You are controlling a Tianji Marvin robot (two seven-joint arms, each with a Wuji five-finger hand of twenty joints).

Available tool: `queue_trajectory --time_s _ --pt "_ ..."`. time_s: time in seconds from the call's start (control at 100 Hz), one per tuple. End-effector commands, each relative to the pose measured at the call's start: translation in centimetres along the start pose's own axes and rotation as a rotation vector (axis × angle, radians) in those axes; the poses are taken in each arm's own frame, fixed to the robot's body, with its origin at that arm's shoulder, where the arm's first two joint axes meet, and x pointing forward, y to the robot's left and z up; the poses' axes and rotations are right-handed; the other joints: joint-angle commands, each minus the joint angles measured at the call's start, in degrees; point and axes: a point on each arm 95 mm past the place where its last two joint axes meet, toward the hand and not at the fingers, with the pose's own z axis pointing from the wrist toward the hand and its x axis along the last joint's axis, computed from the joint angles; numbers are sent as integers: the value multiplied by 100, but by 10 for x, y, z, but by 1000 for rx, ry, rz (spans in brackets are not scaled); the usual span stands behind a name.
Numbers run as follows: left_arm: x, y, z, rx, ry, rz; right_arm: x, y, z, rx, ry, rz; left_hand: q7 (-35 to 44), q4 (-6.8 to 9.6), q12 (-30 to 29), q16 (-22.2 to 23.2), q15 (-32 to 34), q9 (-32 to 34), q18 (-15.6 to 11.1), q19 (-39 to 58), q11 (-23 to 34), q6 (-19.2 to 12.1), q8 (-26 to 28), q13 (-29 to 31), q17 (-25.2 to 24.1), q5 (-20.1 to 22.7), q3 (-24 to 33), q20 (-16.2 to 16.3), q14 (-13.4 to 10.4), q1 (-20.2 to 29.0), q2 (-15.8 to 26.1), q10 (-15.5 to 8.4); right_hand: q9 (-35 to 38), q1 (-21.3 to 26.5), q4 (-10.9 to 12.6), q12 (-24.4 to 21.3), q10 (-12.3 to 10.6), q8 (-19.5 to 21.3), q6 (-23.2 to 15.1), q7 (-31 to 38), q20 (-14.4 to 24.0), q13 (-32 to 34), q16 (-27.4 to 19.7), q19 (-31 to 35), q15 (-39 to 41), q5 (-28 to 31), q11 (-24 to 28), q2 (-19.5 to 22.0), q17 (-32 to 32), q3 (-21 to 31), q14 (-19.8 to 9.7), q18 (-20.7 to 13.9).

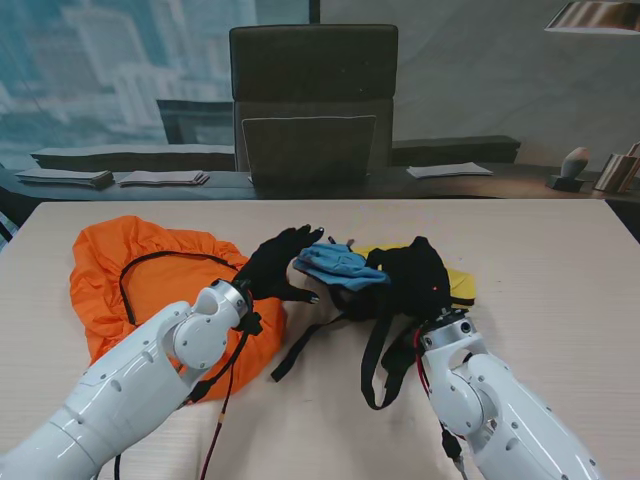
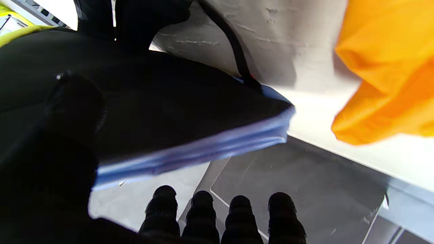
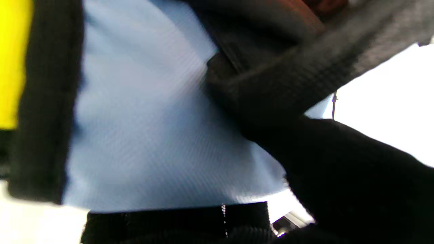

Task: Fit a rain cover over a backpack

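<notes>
- An office: a pale bench (image 1: 560,300) with a dark chair (image 1: 313,100) behind it.
- The pack (image 1: 385,275), blue, black and yellow, lies mid-bench, long axis running left to right, straps trailing towards me.
- The orange cover (image 1: 150,265) lies crumpled at its left, touching the left arm.
- The left hand (image 1: 280,262) is moving, wide open, around the pack's blue left end, fingers (image 2: 201,210) stretched out, thumb clear of the cloth; it has no grip.
- The right hand (image 1: 418,272) sits on the pack's black middle; its fingers are part shut and seem to grip it.
- The left hand is nearer the cover.
</notes>
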Motion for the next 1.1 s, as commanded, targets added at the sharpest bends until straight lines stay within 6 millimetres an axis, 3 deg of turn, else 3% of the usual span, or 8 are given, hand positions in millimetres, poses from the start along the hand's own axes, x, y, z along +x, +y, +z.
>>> queue_trajectory --time_s 0.0,0.15,0.31,0.4,0.45,0.49,0.62,1.09 --pt "9 8 5 -44 25 -23 12 6 7 -19 0 16 79 -201 371 194 25 -204 28 -277 104 -218 182 -170 -79 -152 151 97 -103 -100 -226 -89 242 377 -102 93 271 196 -389 398 149 257 78 174 146 338 44 145 -67 462 -32 -8" --pt "16 15 13 -46 41 -130 22 7 8 -15 3 75 3375 -13 1464 643 862 442 256 -80 1830 -1085 1631 170 -93 -49 89 229 -9 294 299 -401 157 374 -74 124 245 231 -389 369 164 162 107 164 143 291 43 250 -143 388 -54 -16" --pt "26 14 18 11 62 -218 21 4 6 -1 -7 94 5678 -147 1364 873 2200 3053 499 1298 3051 -2181 1726 1664 -104 3043 -454 265 61 1608 1325 -490 -196 226 -56 39 85 197 -436 186 163 -164 98 97 -46 -93 -23 458 -261 56 -216 -114" --pt "27 12 18 36 51 -253 16 7 4 14 -27 132 5854 -207 1935 785 2507 3845 418 2314 2818 -1889 2478 2142 -91 2834 -742 531 27 1964 1681 -397 -1200 -302 -194 6 -52 30 -263 -272 101 -993 65 -195 -578 -1055 -65 519 -858 -512 -355 -237" --pt "26 11 18 46 35 -284 11 10 1 34 -24 151 5959 -224 2019 779 2574 3866 346 2519 2784 -1690 2869 2170 -37 2674 -803 611 60 2117 1785 -280 -2134 -937 593 83 -170 681 38 -1397 43 -1809 189 -435 -947 -1544 -51 913 -1442 -684 -464 -375" --pt "26 11 18 55 21 -315 6 14 -1 59 -17 156 5996 -237 2153 822 2712 3857 221 2801 2854 -1477 3173 2222 94 2540 -921 740 154 2274 1910 -132 -2988 -1341 742 107 -287 816 104 -1724 -70 -2557 165 -701 -1236 -2345 -130 1082 -1983 -956 -585 -509" --pt "24 9 17 78 -33 -425 -14 29 -13 136 -19 181 6223 -173 2722 1017 3079 3646 28 3239 3064 -699 3671 2037 248 2112 -1447 954 614 2859 2302 189 -5316 -2382 660 -147 -670 -59 290 -1979 -444 -4308 -196 -1765 -2319 -4856 -586 1033 -3135 -1540 -957 -714" --pt "23 3 16 102 -66 -519 -58 11 -56 280 -147 70 6421 -53 3079 1230 3504 3478 66 3466 3272 -270 3830 2021 588 1887 -1977 1071 1022 3319 2503 389 -6040 -2975 420 -812 -395 -1027 994 -3075 -368 -4991 -965 -3312 -3791 -5204 -2087 132 -3187 -877 -1025 -784"
